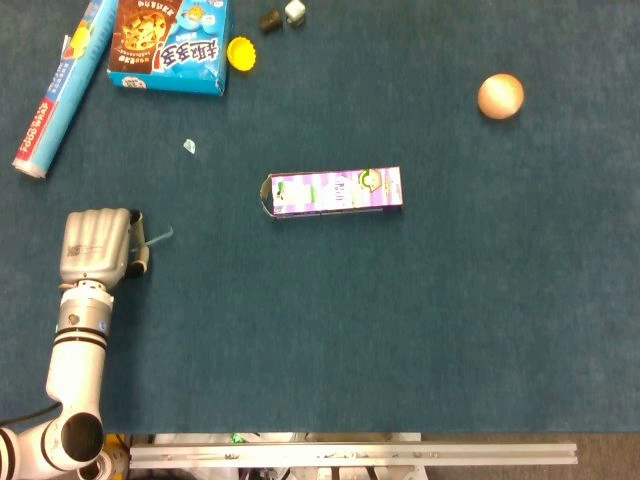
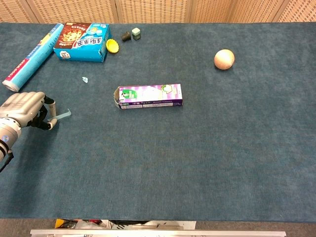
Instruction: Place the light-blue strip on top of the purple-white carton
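Observation:
The purple-white carton (image 1: 335, 192) (image 2: 148, 95) lies on its side near the table's middle, long axis left to right. Far to its left, my left hand (image 1: 97, 245) (image 2: 23, 109) pinches one end of the thin light-blue strip (image 1: 158, 236) (image 2: 62, 115); the free end sticks out to the right, just above the cloth. The hand's other fingers are curled in. My right hand is in neither view.
At the back left lie a blue cookie box (image 1: 171, 42), a rolled tube (image 1: 55, 92), a yellow cap (image 1: 241, 52) and two small items (image 1: 283, 14). A tiny pale scrap (image 1: 189, 146) sits between box and hand. A wooden ball (image 1: 500, 96) rests at the back right.

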Available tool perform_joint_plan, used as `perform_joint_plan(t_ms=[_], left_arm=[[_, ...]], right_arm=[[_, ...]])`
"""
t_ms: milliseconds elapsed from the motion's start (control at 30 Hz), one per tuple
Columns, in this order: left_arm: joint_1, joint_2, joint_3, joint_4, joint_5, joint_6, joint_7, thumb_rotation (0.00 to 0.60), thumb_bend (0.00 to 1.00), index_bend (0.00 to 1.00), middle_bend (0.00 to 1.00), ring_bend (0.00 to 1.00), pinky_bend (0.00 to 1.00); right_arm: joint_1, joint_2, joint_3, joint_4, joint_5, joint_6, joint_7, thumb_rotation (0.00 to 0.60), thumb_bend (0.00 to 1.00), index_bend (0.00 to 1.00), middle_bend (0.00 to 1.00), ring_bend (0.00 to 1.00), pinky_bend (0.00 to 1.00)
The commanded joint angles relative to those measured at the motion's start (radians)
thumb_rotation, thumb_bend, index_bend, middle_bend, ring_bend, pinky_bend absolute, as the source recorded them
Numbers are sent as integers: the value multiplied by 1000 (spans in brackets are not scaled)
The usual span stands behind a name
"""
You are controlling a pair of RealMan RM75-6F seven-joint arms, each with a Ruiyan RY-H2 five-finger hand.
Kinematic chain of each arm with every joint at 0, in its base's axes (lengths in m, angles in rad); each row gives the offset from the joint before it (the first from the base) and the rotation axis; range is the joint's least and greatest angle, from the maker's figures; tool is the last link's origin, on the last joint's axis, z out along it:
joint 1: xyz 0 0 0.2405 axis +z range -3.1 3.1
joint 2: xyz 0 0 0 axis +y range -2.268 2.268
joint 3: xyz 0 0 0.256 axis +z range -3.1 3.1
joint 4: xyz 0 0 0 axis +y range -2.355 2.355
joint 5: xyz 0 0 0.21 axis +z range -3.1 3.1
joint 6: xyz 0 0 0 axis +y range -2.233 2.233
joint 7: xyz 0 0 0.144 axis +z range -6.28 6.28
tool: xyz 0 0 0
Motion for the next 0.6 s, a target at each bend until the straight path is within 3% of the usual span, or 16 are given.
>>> perform_joint_plan(t_ms=[33, 333, 600], left_arm=[[-13, 15, 2, -11, 32, -3, 1, 600, 380, 555, 844, 886, 978], [-97, 42, -24, -14, 174, -29, 14, 600, 380, 555, 844, 887, 978], [-178, 1, -17, 89, 341, -32, 55, 600, 380, 555, 844, 887, 978]], right_arm=[[0, -1, 1, 0, -1, 1, 1, 600, 189, 157, 443, 344, 426], [6, -4, 4, -9, -11, 1, -2, 600, 188, 158, 443, 344, 426], [5, 2, 4, -29, -18, 7, -14, 600, 188, 157, 443, 344, 427]])
